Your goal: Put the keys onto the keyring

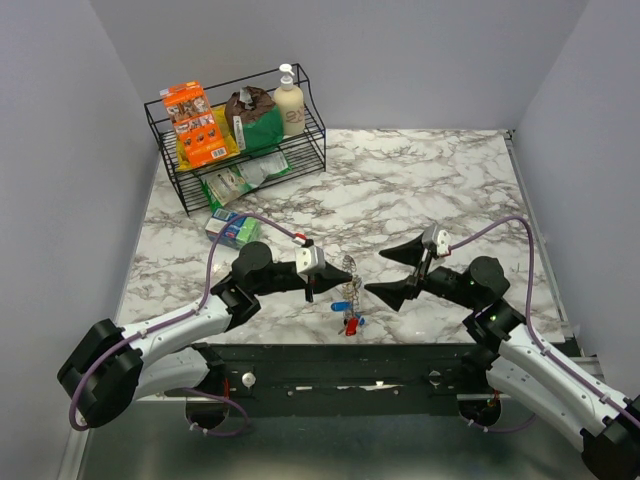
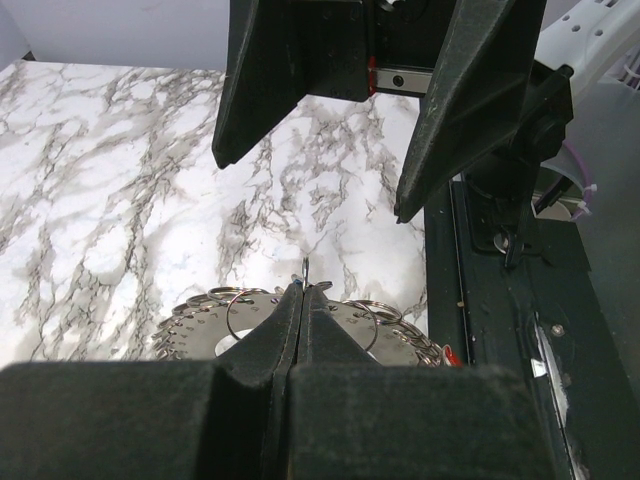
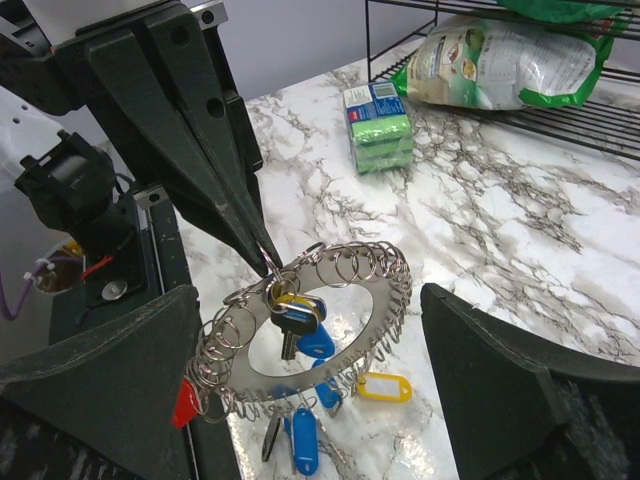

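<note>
White marble with grey veins makes up the worktop [image 1: 430, 190], the largest thing in view. Far beyond the left pincer [image 1: 347, 283], at the back left, stands a black wire rack [image 1: 305, 152]. It holds an orange box [image 1: 197, 125], a brown and green bag [image 1: 255, 120] and a cream bottle [image 1: 289, 103] on its upper shelf. A green and white pouch lies on the shelf below.

Both arms reach in from the near edge, and their pincers face each other across a small gap. The right pincer [image 1: 374, 274] stands wide, its two black fingers spread well apart with nothing between them. The left pincer is pressed tight, its tips nipping one small wire loop on the rim of the keyring [image 3: 365, 310].

A green and blue sponge pack [image 1: 232, 229] lies on the marble between the rack and the left pincer.

The keyring is a flat silver band edged all round with small wire loops. It hangs tilted from the left pincer's tips, directly in front of the right pincer's open fingers and clear of them.

Under it dangle the keys [image 3: 315, 342], with blue heads, a red one at the edge nearest the left arm, and a yellow tag [image 3: 377, 385] low toward the right finger. Whether the lowest blue key touches the marble cannot be told.
</note>
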